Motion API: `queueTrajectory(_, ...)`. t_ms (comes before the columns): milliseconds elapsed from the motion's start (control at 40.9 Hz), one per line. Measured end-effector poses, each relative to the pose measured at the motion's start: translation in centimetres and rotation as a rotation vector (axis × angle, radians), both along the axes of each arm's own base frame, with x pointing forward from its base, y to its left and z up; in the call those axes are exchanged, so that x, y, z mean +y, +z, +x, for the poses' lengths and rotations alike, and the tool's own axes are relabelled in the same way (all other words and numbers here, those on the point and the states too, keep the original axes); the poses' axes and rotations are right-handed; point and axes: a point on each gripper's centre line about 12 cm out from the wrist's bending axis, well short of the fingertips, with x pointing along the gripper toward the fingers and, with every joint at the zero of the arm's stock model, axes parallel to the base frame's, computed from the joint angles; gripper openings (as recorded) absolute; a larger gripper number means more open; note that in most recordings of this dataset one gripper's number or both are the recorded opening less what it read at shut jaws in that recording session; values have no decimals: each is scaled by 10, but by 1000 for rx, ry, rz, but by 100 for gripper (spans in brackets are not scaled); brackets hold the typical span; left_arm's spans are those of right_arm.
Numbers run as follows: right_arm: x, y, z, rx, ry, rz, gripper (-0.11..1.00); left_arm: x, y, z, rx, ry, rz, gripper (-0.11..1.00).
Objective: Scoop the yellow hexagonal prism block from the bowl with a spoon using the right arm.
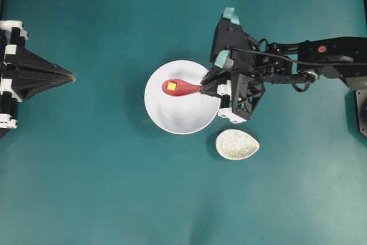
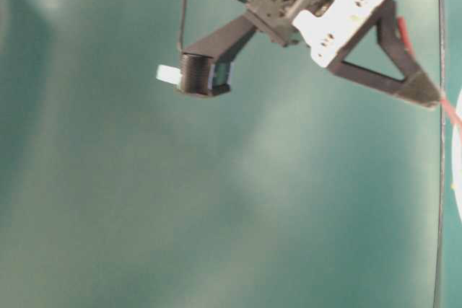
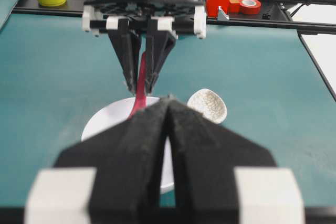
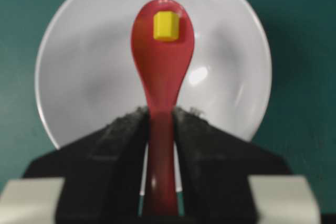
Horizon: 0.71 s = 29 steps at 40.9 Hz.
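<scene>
- Holding the spoon [image 4: 161, 85] by its handle, I am keeping the right pincer [image 4: 160, 121] clamped narrowly around it.
- I am seeing the yellow hexagonal prism block [image 4: 166, 25] sitting in the spoon's head, over the bowl [image 4: 79, 61].
- I am judging the scoop itself as made; the next move is calling for a slow, level lift so the block is not rolling off.
- I am counting one spoon, one block, one bowl, one speckled dish [image 1: 237, 144] on the desk [image 1: 103, 187].
- I am seeing the left pincer [image 1: 70, 76] parked well apart, pressed together and carrying nothing.
</scene>
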Motion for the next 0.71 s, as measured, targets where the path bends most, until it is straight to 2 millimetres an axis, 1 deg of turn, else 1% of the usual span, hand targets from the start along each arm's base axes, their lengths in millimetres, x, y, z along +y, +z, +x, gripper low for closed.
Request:
queueTrajectory(245, 1, 30, -8, -78, 1, -8, 24, 0, 1, 0, -3, 0, -3, -1)
queueTrajectory(489, 3, 66, -19, -173, 4, -16, 24, 0, 1, 0, -3, 0, -5, -1)
queueTrajectory(710, 3, 83, -28, -205, 6, -18, 24, 0, 1, -1, -5, 0, -5, -1)
